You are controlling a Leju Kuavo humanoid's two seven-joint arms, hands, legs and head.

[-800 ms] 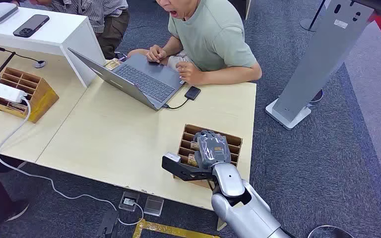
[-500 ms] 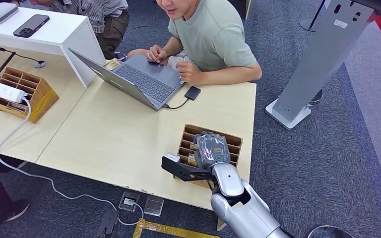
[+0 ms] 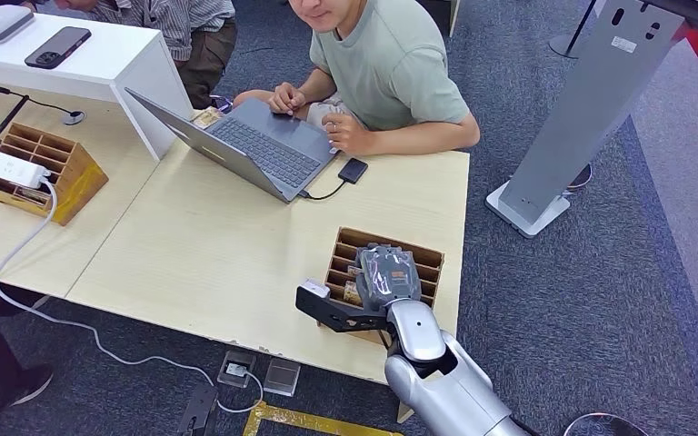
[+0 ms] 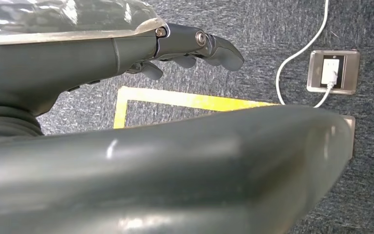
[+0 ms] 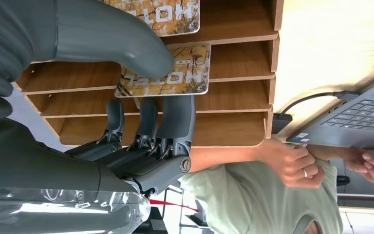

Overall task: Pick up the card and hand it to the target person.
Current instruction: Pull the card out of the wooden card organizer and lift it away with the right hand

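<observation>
Pale wood tabletop point(image 3: 209, 245) carries everything, with a person in a green shirt point(image 3: 391, 68) seated at its far edge, hands on an open laptop point(image 3: 254, 145) — likely the target for the hand-off. A small black drive point(image 3: 353, 170) is cabled to the laptop.

Near the front edge sits the slotted wooden card holder point(image 3: 423, 254), and the right robot hand point(image 3: 386, 272) is down over its slots. Against the head views from a moment ago, the hand has crept slightly lower and closer to the robot while holder, laptop and person's arms stayed put (the person's head has turned, nothing else).

In the right wrist view the patterned hotel card point(image 5: 175, 73) stands in a middle slot, thumb point(image 5: 121, 44) lying on its printed face, fingers point(image 5: 175, 122) curled behind it. Reads as a pinch on the card, though it is not lifted out yet. A second card point(image 5: 160, 14) sits in the next slot.

That small settling suggests the grasp is being seated; lift and reach toward the person remain.

Left robot hand point(image 4: 195, 46) hangs over grey carpet with fingers loosely spread, holding nothing.
</observation>
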